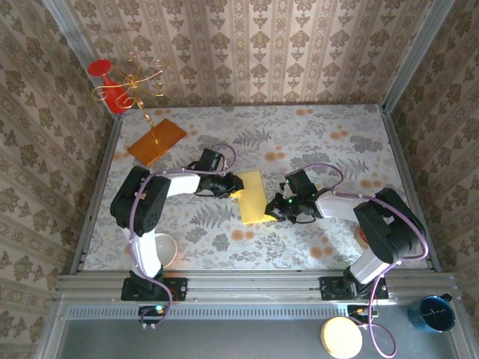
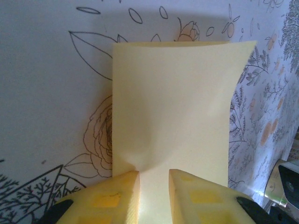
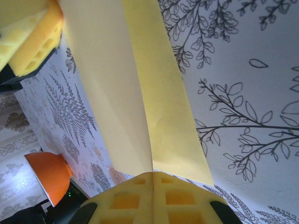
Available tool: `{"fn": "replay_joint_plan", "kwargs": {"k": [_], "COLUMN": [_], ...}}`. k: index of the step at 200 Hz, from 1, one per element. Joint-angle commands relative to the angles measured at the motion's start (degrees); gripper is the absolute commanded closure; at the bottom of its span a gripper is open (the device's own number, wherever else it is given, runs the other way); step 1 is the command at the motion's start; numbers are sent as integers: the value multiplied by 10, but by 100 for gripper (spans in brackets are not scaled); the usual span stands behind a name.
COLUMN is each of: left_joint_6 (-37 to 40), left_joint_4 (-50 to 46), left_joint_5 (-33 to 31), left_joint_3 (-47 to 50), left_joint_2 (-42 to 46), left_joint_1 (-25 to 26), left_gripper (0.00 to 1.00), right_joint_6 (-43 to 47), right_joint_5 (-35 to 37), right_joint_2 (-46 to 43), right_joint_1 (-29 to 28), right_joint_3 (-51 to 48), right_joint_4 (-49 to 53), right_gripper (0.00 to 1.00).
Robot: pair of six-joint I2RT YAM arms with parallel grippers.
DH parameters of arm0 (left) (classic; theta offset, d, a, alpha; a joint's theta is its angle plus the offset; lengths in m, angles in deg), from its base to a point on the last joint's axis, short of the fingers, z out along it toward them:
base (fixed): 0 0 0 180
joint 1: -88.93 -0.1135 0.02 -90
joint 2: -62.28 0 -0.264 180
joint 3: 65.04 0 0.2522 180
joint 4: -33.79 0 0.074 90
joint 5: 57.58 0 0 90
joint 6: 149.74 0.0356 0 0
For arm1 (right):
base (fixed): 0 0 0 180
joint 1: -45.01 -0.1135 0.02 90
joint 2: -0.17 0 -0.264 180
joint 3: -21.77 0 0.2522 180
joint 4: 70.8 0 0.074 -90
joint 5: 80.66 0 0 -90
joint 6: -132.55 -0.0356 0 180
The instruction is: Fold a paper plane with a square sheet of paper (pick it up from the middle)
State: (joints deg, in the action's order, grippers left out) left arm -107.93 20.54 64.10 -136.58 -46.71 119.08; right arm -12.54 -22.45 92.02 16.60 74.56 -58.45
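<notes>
On the ledge in front of the arm bases stand a dark-blue round cup [image 1: 432,313], dark inside, and a pale-yellow round disc [image 1: 341,337]. On the floral-printed table [image 1: 322,142], a white round bowl [image 1: 165,252] sits just beside the left arm's base, its inside plain white. A glossy orange bowl [image 3: 46,175] sits near the right arm; it is seen from the side, so I cannot tell what it holds.

Mid-table, the thin pale-yellow square sheet of paper [image 1: 252,196] lies between the two grippers, folded over into a narrow oblong. The right gripper [image 3: 153,176] is clamped on its near right edge. Its yellow foam fingers meet, and two layers of the sheet fan out from their seam, lifted off the table. The left gripper [image 2: 154,173] is at the sheet's far left edge. Its fingers stand a little apart with their tips against the paper, which shows through the gap and puckers at one tip.

Farthest, at the far left, lies a flat orange rectangular board [image 1: 156,140], with a gold wire stand [image 1: 138,78] beyond it.
</notes>
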Motion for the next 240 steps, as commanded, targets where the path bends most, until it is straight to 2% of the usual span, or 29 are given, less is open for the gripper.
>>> {"fn": "replay_joint_plan", "kwargs": {"k": [1, 85, 130, 240], "left_joint_6": [18, 20, 20, 20], "left_joint_4": [-20, -27, -31, -34], "left_joint_5": [-3, -13, -16, -17], "left_joint_3": [-14, -8, -10, -10], "left_joint_2": [-10, -16, -18, -20], "left_joint_1": [3, 3, 3, 3], "left_gripper": [76, 81, 83, 83], "right_joint_6": [17, -1, -25, -32], "right_joint_5": [-13, -32, -9, 35], "right_joint_2": [1, 75, 117, 158], "right_joint_1": [-6, -38, -46, -49], "right_joint_3": [21, 92, 113, 130], "right_joint_4": [3, -70, -116, -105], "right_gripper": [97, 98, 98, 98]}}
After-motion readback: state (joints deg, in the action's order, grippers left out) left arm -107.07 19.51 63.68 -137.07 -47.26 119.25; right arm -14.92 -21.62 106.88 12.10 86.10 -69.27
